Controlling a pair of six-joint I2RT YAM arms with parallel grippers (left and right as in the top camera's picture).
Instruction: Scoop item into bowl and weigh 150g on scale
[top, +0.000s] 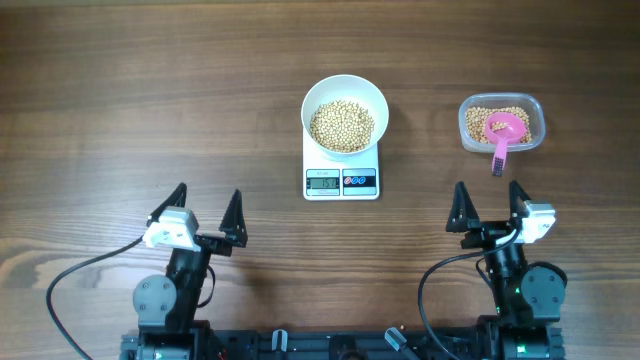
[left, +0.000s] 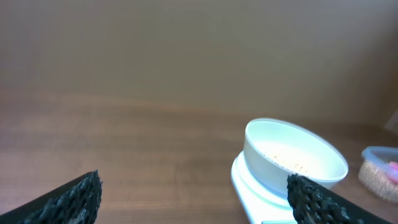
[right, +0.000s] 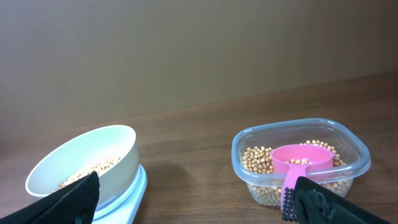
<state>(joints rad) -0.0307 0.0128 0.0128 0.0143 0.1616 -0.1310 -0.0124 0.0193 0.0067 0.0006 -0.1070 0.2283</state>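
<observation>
The white bowl (top: 345, 115) stands on the white scale (top: 342, 182) at the table's middle and holds a heap of tan beans (top: 342, 127). The bowl (left: 292, 158) shows again in the left wrist view, and the bowl (right: 87, 165) shows in the right wrist view. More beans (right: 261, 162) lie in a clear tub (top: 501, 123) at the right. A pink scoop (top: 505, 130) rests in that tub, handle over the near rim. My left gripper (top: 205, 213) is open near the front left, empty. My right gripper (top: 488, 207) is open just in front of the tub, empty.
The scale's display and two dark buttons (top: 359, 181) face the front edge. Bare wooden table (top: 150, 90) stretches to the left and back. Black cables (top: 80, 275) loop beside both arm bases along the front.
</observation>
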